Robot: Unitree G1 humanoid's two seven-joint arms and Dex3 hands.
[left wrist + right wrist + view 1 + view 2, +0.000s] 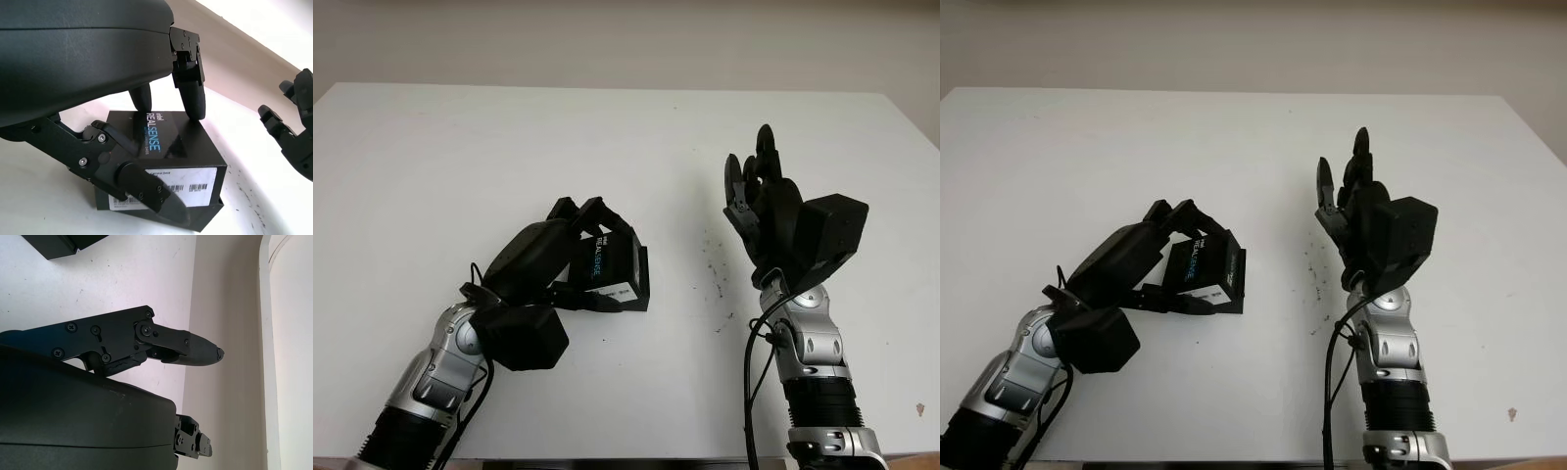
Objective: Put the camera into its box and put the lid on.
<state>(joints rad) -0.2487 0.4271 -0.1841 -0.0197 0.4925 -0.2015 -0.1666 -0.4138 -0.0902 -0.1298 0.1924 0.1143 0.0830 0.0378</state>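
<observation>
Nearest you, the left hand [570, 257] comes in from the near left and grips the black camera box [615, 270]. Two fingertips [193, 100] press on its lid, and the thumb lies along the near side with the white barcode label [172, 181]. The box sits on the white table [509, 147] with its lid askew, not fully closed, left of centre. Its long axis runs roughly near to far, slightly tilted, and the "RealSense" lettering reads along that axis. To the right, well apart from the box, your right hand [759, 196] is raised upright above the table, released and holding nothing. Small dark specks [715, 284] mark the table between box and right arm.
</observation>
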